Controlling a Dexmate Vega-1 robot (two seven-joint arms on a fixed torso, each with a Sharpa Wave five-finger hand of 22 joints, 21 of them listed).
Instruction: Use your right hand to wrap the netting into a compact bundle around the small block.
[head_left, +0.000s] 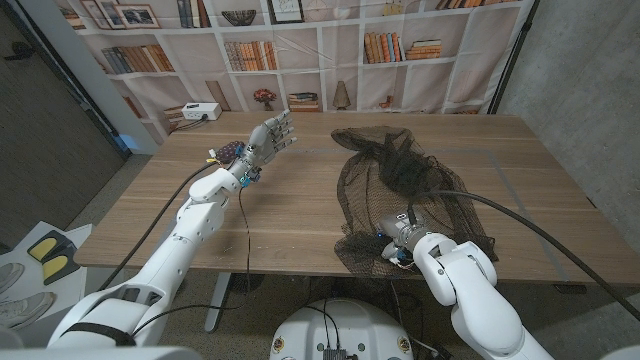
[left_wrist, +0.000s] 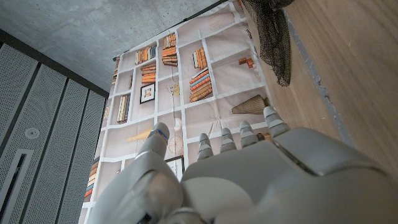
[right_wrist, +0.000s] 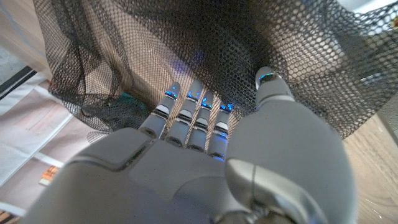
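The black netting lies loosely spread over the right half of the wooden table, bunched darker toward the back. My right hand is at the net's near edge by the table's front. In the right wrist view its fingers reach straight out with the netting draped over their tips and the thumb apart. A small teal patch, perhaps the block, shows through the mesh beside the fingers. My left hand is held up over the table's back left, fingers apart and holding nothing.
A white box stands at the table's back left corner. A black cable runs across the net toward my right arm. A printed bookshelf backdrop hangs behind the table. The net's far corner shows in the left wrist view.
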